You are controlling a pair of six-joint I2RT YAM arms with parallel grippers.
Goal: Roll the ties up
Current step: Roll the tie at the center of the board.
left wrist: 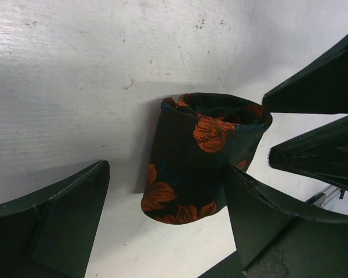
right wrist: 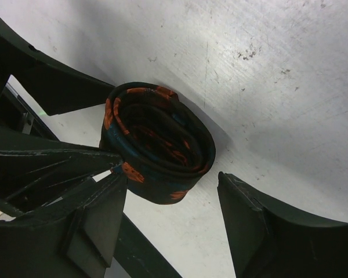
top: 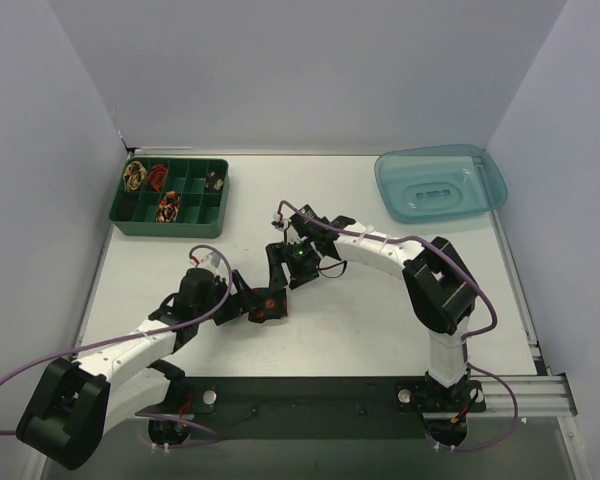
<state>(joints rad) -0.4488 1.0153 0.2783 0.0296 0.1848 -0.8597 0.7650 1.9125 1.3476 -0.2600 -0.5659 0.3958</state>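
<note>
Overhead, rolled tie (top: 268, 306) half-hidden; left pincer (left wrist: 165, 174) and right pincer (right wrist: 171, 179) both wide around it.

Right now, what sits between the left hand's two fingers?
A rolled dark necktie with orange flowers, resting on the white table; the left wrist view shows it.

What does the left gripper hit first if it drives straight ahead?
Likely the rolled floral tie, standing between the left gripper's open jaws; table just behind it. Depth unclear.
</note>
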